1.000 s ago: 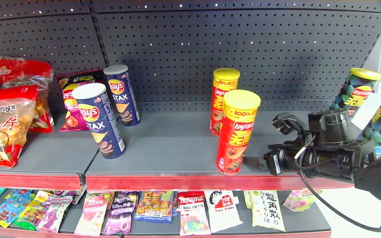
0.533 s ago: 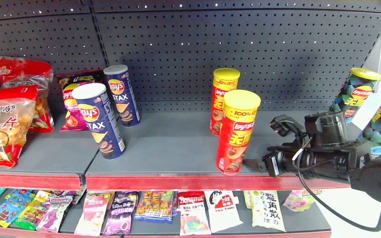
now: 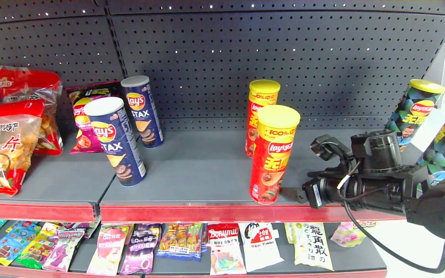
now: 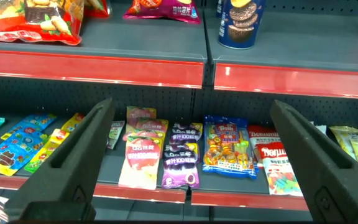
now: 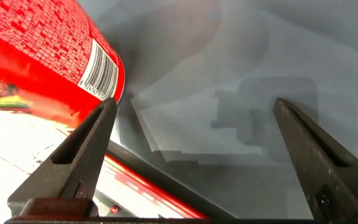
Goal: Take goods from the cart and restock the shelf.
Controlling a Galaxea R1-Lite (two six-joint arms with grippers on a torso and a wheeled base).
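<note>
A red chip can with a yellow lid (image 3: 272, 154) stands upright near the front edge of the grey upper shelf (image 3: 191, 173). A second red can (image 3: 261, 100) stands behind it. My right gripper (image 3: 290, 193) lies low over the shelf just right of the front can's base. In the right wrist view it (image 5: 194, 102) is open, with bare shelf between the fingers and the can's base (image 5: 48, 68) against one fingertip (image 5: 101, 124). My left gripper (image 4: 191, 106) is open and faces the lower shelf of candy bags (image 4: 229, 149).
Two blue chip cans (image 3: 116, 141) (image 3: 143, 110) stand at mid-left, with snack bags (image 3: 6, 143) at the far left. Green-patterned cans (image 3: 415, 106) stand at the far right. A red lip (image 3: 207, 213) edges the shelf front. Open shelf lies between the blue and red cans.
My right arm has moved left along the shelf, and the front red can has shifted a little to the left with it. The other goods have not moved.
</note>
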